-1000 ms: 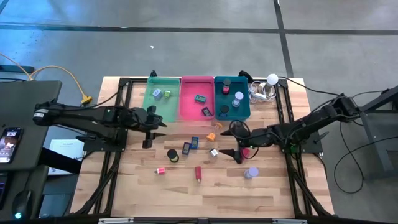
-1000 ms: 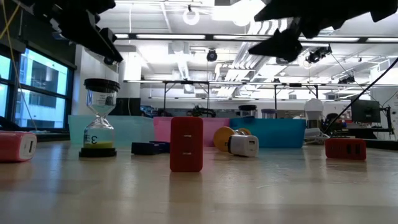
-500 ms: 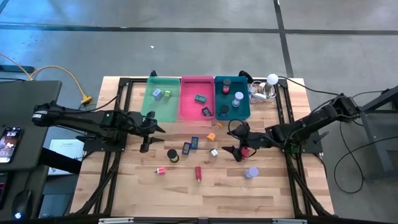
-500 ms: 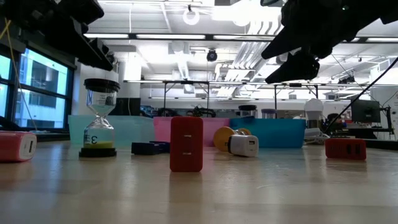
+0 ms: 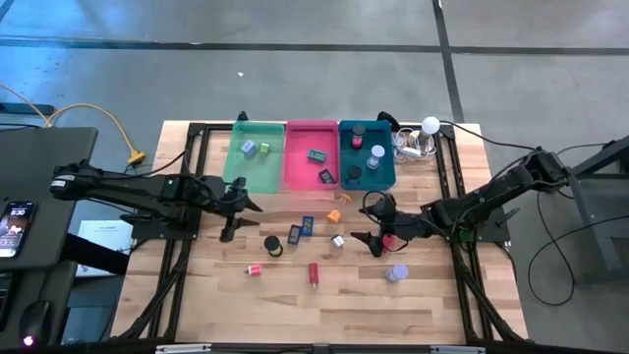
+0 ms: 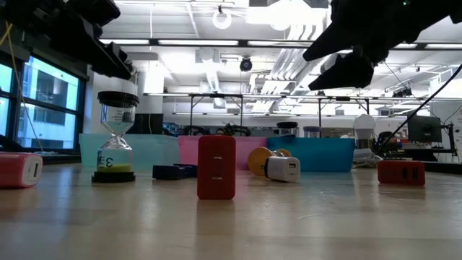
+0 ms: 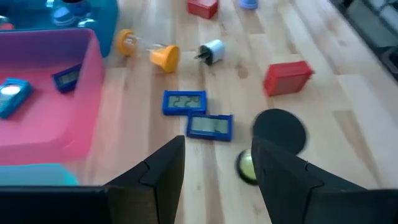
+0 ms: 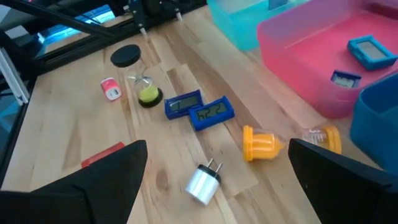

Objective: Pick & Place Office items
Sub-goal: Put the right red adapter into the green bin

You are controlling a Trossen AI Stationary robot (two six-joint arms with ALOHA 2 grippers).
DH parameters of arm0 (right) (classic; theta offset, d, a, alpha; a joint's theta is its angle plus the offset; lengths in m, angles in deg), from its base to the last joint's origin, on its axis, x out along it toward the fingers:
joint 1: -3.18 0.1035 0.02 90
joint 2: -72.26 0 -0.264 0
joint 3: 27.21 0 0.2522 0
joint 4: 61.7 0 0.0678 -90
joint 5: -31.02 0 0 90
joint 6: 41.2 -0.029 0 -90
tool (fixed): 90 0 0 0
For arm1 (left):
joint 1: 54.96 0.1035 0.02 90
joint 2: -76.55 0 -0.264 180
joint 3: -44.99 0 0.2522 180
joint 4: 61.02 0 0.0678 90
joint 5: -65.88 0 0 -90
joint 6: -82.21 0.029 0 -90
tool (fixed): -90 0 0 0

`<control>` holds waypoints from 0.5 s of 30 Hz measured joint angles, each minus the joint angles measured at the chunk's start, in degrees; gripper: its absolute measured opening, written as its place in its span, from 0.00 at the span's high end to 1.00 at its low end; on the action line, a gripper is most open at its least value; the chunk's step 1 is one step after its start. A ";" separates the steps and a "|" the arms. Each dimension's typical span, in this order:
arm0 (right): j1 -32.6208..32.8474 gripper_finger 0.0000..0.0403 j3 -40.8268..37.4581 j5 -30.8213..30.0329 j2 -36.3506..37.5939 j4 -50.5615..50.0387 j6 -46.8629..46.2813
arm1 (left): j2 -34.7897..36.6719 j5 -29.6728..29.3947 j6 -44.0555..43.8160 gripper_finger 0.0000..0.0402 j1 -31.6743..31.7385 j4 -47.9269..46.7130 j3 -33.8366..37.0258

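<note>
Loose office items lie on the wooden table: two blue digital timers, a black-topped hourglass (image 5: 272, 245), a white plug (image 5: 338, 241), an orange piece (image 5: 334, 215), a red block (image 5: 314, 273), a small pink block (image 5: 255, 269), a lavender cylinder (image 5: 396, 272) and a red item (image 5: 390, 239). My left gripper (image 5: 236, 204) is open and empty, left of the items. In its wrist view (image 7: 217, 180) the blue timers (image 7: 198, 114) lie ahead. My right gripper (image 5: 373, 224) is open and empty above the table, beside the red item. The white plug (image 8: 202, 183) lies between its fingers' lines.
Green (image 5: 254, 172), pink (image 5: 295, 162) and teal (image 5: 388, 167) trays stand side by side at the far edge, each holding a few items. A white ball with cables (image 5: 430, 125) sits at the far right. Black frame rails run along both table sides.
My left gripper has drawn back a little toward the table's left edge. My right gripper has shifted slightly toward the right edge and come down a little. Both stay open and the items have not moved.
</note>
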 joint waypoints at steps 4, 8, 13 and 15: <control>0.71 0.06 0.00 -0.11 0.00 0.01 -0.67 | 0.00 0.45 0.00 0.56 0.79 0.22 0.03; 2.65 0.06 1.20 -0.09 0.00 -1.64 -0.99 | 0.36 0.48 0.05 0.56 3.14 2.23 2.04; 5.29 0.06 7.33 -1.85 0.00 -10.94 -1.13 | 2.59 1.09 0.49 0.56 6.36 9.78 7.71; 6.36 0.06 10.74 -3.49 0.00 -17.63 -3.39 | 3.70 2.41 0.78 0.56 7.50 13.27 9.54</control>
